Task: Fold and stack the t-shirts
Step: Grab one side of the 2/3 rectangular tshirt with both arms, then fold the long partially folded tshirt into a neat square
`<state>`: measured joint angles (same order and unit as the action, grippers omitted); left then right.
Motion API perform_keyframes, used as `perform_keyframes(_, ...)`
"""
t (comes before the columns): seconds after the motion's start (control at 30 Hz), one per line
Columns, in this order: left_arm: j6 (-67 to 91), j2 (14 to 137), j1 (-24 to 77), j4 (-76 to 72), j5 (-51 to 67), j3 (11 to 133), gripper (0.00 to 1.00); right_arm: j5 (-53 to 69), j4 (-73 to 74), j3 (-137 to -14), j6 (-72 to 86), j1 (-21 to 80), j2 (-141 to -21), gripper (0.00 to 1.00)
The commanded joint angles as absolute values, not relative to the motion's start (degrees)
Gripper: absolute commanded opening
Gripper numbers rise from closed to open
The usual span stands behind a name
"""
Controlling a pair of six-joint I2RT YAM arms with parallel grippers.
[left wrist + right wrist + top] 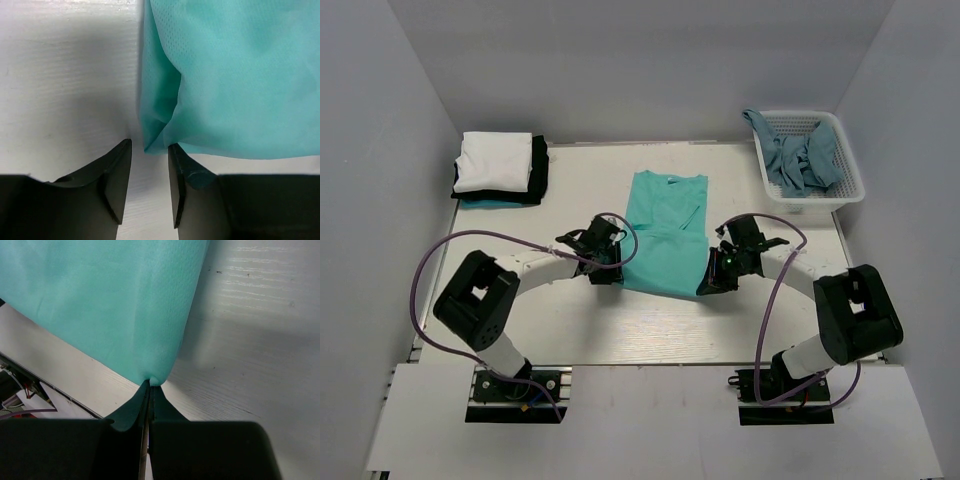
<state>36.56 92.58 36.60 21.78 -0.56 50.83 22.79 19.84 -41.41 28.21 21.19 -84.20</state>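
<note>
A turquoise-green t-shirt (665, 235) lies folded lengthwise in the middle of the table, collar at the far end. My right gripper (711, 280) is shut on its near right corner; in the right wrist view the cloth (110, 305) bunches into the closed tips of the right gripper (151, 385). At the near left corner my left gripper (609, 268) stands open. The left wrist view shows the shirt's corner (156, 145) just between the open tips of the left gripper (150, 150), touching the right fingertip (175, 152). Folded t-shirts are stacked far left, white (495, 160) over black (538, 170) over teal (485, 203).
A white lattice basket (850, 172) at the far right holds crumpled grey-blue cloth (800, 160). Grey walls close in the table on three sides. Purple cables loop over both arms.
</note>
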Motion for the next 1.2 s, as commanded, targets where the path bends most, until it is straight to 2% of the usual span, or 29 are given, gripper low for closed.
perform_keyframes(0.0,34.72,94.47,36.83,20.48,-1.5,52.21,0.45,23.91,19.34,-42.19,28.48,21.36,-85.17,0.0)
perform_keyframes(0.07,34.72,95.88,36.83,20.48,-0.8,52.82,0.38,23.91,19.51,-42.45,28.39,21.36,-85.17,0.0)
perform_keyframes(0.2,34.72,96.59,37.35,17.33,3.23,51.34,0.32,23.12,20.3,-42.45,27.95,21.36,-84.82,0.0)
perform_keyframes(0.3,34.72,96.59,37.97,15.47,5.88,50.81,0.16,23.2,20.48,-42.28,28.3,21.44,-84.82,0.0)
perform_keyframes(0.33,35.24,96.59,37.97,15.47,6.5,50.8,0.0,23.12,20.83,-42.19,28.21,21.36,-84.9,0.0)
perform_keyframes(0.43,35.24,94.67,37.97,22.74,7.29,52.12,0.0,23.2,22.41,-42.89,28.21,21.36,-83.59,0.0)
perform_keyframes(0.63,36.74,80.26,38.5,38.72,11.59,50.89,0.0,22.59,34.17,-43.5,28.56,21.45,-73.5,0.0)
perform_keyframes(0.8,37.35,80.15,38.5,50.52,10.29,61.33,0.0,22.94,43.66,-50.08,29.35,21.18,-70.05,0.0)
perform_keyframes(0.97,38.06,84.46,37.27,59.13,5.02,73.0,0.0,22.5,47.02,-60.72,29.53,20.92,-73.2,0.0)
perform_keyframes(1.17,42.36,89.56,35.07,61.88,-3.51,83.67,0.0,22.94,49.13,-77.57,26.9,18.81,-85.3,0.0)
